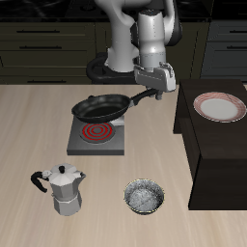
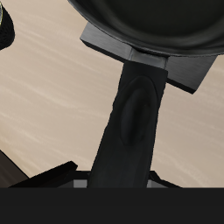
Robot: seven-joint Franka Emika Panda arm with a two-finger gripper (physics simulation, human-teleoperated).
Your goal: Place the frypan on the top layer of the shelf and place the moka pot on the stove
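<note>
Aloft, frypan (image 1: 102,105) above stove (image 1: 97,138) edge

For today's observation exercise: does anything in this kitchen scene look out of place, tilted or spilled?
Only the frypan stands out: the gripper holds it by its handle, lifted and tilted over the stove. The moka pot stands upright, a plate lies flat on the shelf, and nothing is spilled.

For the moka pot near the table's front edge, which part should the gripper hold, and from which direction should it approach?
Probably from above, closing across the upper body of the moka pot. It stands upright, apart from the stove and the small metal bowl, so a vertical approach looks free. Its black side handle is thin and sticks out, so gripping it may tilt the pot. The gripper currently holds the frypan by its handle.
</note>
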